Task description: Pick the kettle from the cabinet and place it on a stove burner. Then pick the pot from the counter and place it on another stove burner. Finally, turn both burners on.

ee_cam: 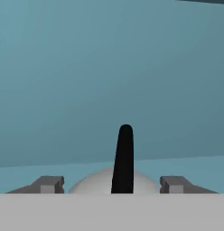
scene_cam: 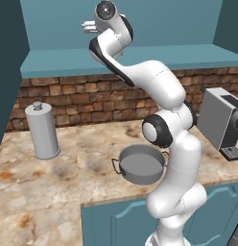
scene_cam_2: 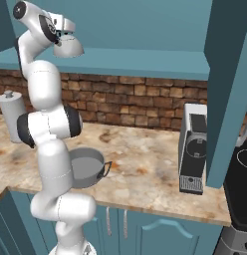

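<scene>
Kettle (ee_cam: pixel 102 182) sat on the cabinet (scene_cam: pixel 140 57) shelf, its black handle (ee_cam: pixel 124 158) upright between the gripper (ee_cam: pixel 112 184) tips. Fingers stood wide apart either side, gripping nothing yet. First step, the pick; next likely needed closing squarely on that handle before lifting.

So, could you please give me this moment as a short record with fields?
stage: reaching for the kettle, on the cabinet shelf
gripper: jaws apart, one on each side of the kettle's black handle, not yet gripping
pot: on the counter, near its front edge
canister: upright on the counter by the brick wall
coffee machine: on the counter, right of the pot
</scene>
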